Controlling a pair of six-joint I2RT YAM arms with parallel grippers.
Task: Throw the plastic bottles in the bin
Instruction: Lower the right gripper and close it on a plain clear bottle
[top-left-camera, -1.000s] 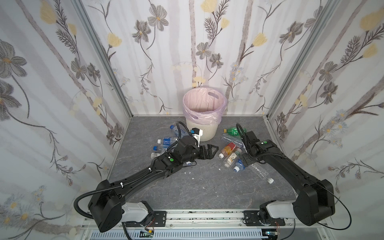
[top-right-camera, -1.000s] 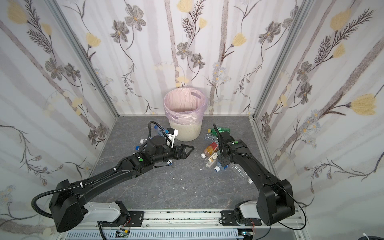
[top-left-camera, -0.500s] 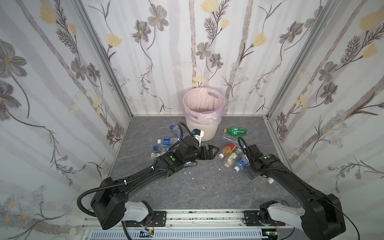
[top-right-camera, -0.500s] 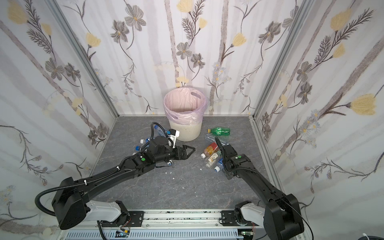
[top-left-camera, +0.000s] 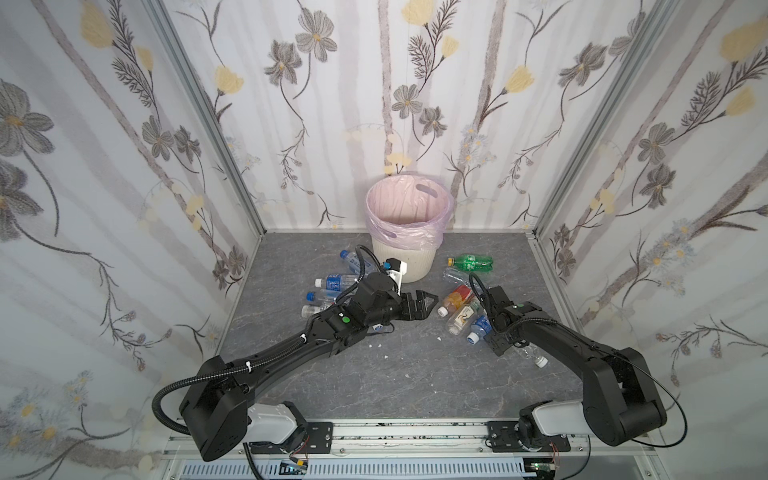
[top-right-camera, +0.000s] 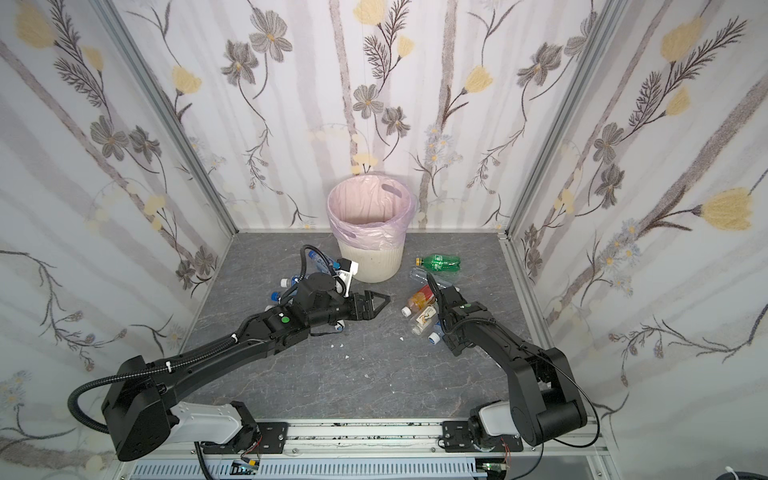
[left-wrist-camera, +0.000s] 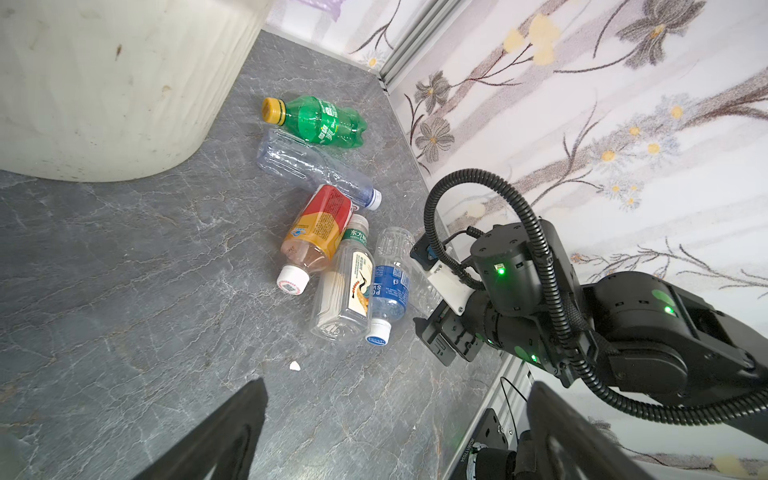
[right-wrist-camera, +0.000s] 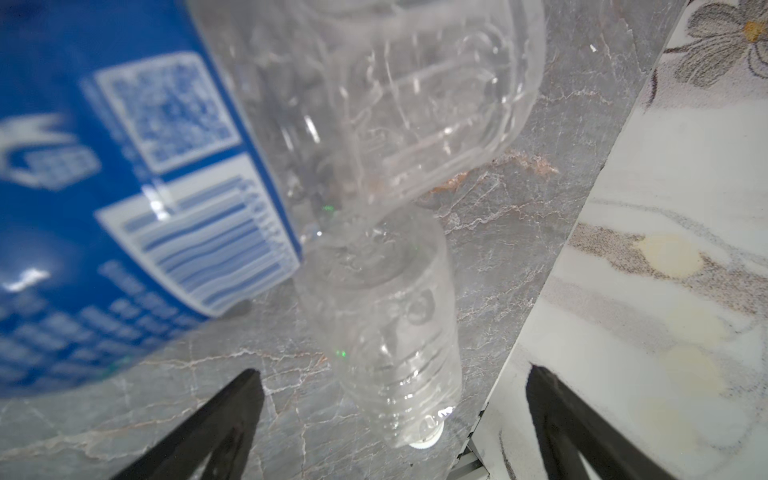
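Note:
The bin stands at the back with a pink bag in it. Plastic bottles lie on the floor in two groups. To its right are a green bottle, an orange one, a white-labelled one and a blue-labelled one. My right gripper is open, low over a clear bottle that lies between its fingers. My left gripper is open and empty, in front of the bin.
Several blue-labelled bottles lie left of the bin, partly under my left arm. Another clear bottle lies beside the green one. The right wall and floor edge run close to the right gripper. White crumbs dot the grey floor.
My right arm has drawn back from beside the green bottle towards the front and come down over the clear bottle by the right wall. The left arm has hardly moved.

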